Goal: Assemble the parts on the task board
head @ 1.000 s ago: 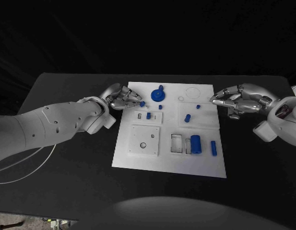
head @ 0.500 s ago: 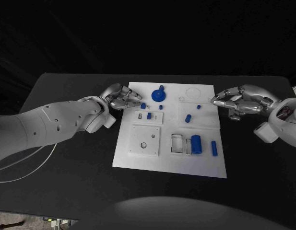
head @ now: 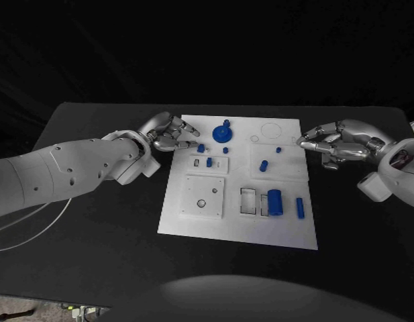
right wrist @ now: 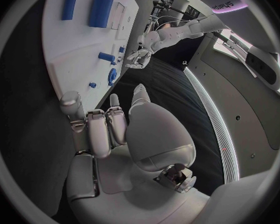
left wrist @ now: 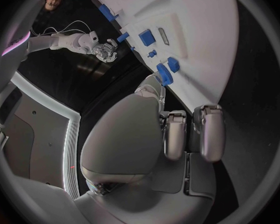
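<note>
Dark room, black desk [head: 90, 228] with the white task board [head: 241, 225] lying flat at its middle. Small details on the board are hard to make out; the round recesses at the far right look empty. Left hand [head: 171, 136] hangs at the board's far left corner, fingers curled in; whether it pinches anything can't be told, though a small blue peg [head: 201, 147] lies right at its fingertips. Right hand [head: 335, 143] hovers just off the board's right edge, fingers loosely curled, nothing visibly held. Blue gear [head: 223, 133] sits near the far edge beside the left hand. Blue cylinder [head: 274, 201] rests beside the rectangular recesses on the near half, a blue bar [head: 298, 207] beside it.
</note>
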{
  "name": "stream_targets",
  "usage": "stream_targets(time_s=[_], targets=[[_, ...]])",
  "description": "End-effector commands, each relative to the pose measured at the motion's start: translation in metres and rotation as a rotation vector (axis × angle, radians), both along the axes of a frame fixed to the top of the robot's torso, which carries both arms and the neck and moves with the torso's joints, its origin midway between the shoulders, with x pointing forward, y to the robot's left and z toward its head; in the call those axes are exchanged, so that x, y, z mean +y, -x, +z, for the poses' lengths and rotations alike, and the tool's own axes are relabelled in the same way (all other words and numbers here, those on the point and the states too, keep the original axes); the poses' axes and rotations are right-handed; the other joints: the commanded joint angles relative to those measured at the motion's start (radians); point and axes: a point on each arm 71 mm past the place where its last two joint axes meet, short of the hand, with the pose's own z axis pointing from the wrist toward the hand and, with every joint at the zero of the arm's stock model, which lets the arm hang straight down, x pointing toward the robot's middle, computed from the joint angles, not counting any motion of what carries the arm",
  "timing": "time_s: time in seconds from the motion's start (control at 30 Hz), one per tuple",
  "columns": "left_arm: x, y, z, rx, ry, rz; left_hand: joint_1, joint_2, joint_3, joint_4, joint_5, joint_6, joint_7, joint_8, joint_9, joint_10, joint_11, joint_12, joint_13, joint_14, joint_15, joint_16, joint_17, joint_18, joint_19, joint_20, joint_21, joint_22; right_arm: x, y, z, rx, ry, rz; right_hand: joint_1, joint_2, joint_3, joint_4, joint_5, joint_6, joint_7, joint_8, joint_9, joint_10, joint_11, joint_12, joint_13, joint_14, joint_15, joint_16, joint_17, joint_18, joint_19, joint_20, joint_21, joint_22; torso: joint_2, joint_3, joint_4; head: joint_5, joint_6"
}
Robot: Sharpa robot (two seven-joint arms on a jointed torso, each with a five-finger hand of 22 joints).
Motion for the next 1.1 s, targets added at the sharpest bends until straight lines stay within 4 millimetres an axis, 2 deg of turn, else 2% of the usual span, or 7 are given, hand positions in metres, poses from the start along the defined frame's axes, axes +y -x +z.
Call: stream_targets(time_s=[0.03,0.1,0.33,0.5,0.7,0.97,1.1], targets=[[-0.002,-0.003,0.016,-0.090,-0.165,0.018,-0.004,-0.008,-0.010,0.000,-0.024,-0.019,0.003,-0.005,-0.008,0.104,0.004,0.002,0.262,0.105,0.010,0.002,0.263,-0.008,0.045,0.011,0.001,0.216,0.002,0.001,-0.001,0.006,-0.003,0.013,0.013,0.004,-0.002,-0.006,0.000,0.006,-0.003,-0.006,-0.001,-0.004,-0.003,-0.003,0.027,-0.003,0.000,-0.004,0.178,0.016,0.001,-0.001,0.000,0.106,0.001,0.0009,-0.0032,0.002,0.000],[-0.003,-0.005,0.026,-0.105,-0.207,0.026,-0.008,-0.008,-0.015,0.001,-0.048,-0.036,0.004,-0.005,-0.017,0.104,0.003,0.002,0.262,0.105,0.010,0.002,0.263,-0.007,0.044,0.014,-0.001,0.215,0.002,0.001,-0.001,0.008,-0.002,0.012,0.013,0.004,-0.002,-0.007,0.000,0.006,-0.004,-0.006,-0.001,-0.004,-0.003,-0.003,0.027,-0.003,0.000,-0.004,0.178,0.016,0.001,-0.001,0.000,0.106,0.001,0.0005,-0.0033,0.001,0.000],[-0.007,-0.010,0.049,-0.134,-0.351,0.038,-0.016,-0.007,-0.024,0.001,-0.084,-0.046,0.005,-0.002,-0.029,0.104,0.003,0.002,0.262,0.105,0.010,0.002,0.263,-0.004,0.037,0.016,-0.012,0.210,0.003,0.001,-0.001,0.011,0.001,0.011,0.021,0.005,0.000,-0.012,0.001,0.007,-0.005,-0.005,-0.001,-0.005,-0.003,-0.003,0.026,-0.002,0.000,-0.004,0.179,0.016,0.003,-0.001,0.001,0.107,0.000,0.0005,-0.0046,0.000,0.000],[-0.014,-0.010,0.050,-0.123,-0.450,0.015,-0.016,-0.009,-0.026,0.001,-0.095,-0.039,0.005,0.002,-0.030,0.104,0.006,0.002,0.262,0.105,0.012,0.002,0.263,-0.003,0.035,0.017,-0.015,0.208,0.004,0.001,-0.001,0.013,0.002,0.012,0.026,0.005,0.002,-0.015,0.002,0.008,-0.006,-0.005,-0.001,-0.005,-0.003,-0.003,0.026,-0.002,0.000,-0.004,0.179,0.016,0.004,-0.001,0.002,0.107,0.002,-0.0010,-0.0010,-0.005,0.000],[-0.023,-0.008,0.048,-0.120,-0.572,-0.019,-0.018,-0.024,-0.037,0.000,-0.129,-0.026,0.005,0.008,-0.035,0.104,0.009,0.002,0.262,0.105,0.015,0.002,0.263,-0.002,0.034,0.020,-0.018,0.207,0.004,0.001,-0.001,0.014,0.003,0.011,0.026,0.005,0.002,-0.016,0.002,0.008,-0.006,-0.005,-0.001,-0.007,-0.003,-0.004,0.025,-0.002,0.000,-0.004,0.179,0.016,0.004,-0.001,0.001,0.107,0.001,-0.0007,-0.0017,-0.005,0.000],[-0.031,-0.007,0.046,-0.117,-0.620,-0.040,-0.036,-0.035,-0.052,0.003,-0.190,-0.009,0.003,0.014,-0.041,0.104,0.009,0.002,0.262,0.105,0.016,0.002,0.263,-0.001,0.033,0.022,-0.023,0.206,0.004,0.001,-0.001,0.014,0.003,0.012,0.027,0.005,0.002,-0.016,0.002,0.008,-0.006,-0.005,-0.001,-0.008,-0.003,-0.005,0.025,-0.002,0.000,-0.004,0.178,0.016,0.003,-0.001,0.001,0.107,0.000,-0.0005,-0.0008,-0.004,0.000],[-0.036,-0.007,0.047,-0.125,-0.620,-0.052,-0.039,-0.035,-0.053,0.003,-0.196,-0.008,0.003,0.014,-0.041,0.104,0.009,0.002,0.262,0.105,0.015,0.002,0.263,-0.001,0.032,0.022,-0.025,0.205,0.005,0.000,-0.001,0.013,0.002,0.013,0.027,0.005,0.002,-0.016,0.002,0.008,-0.006,-0.005,-0.001,-0.008,-0.003,-0.005,0.025,-0.002,0.000,-0.004,0.178,0.016,0.003,-0.001,0.001,0.107,0.000,-0.0007,-0.0015,-0.003,0.000]])
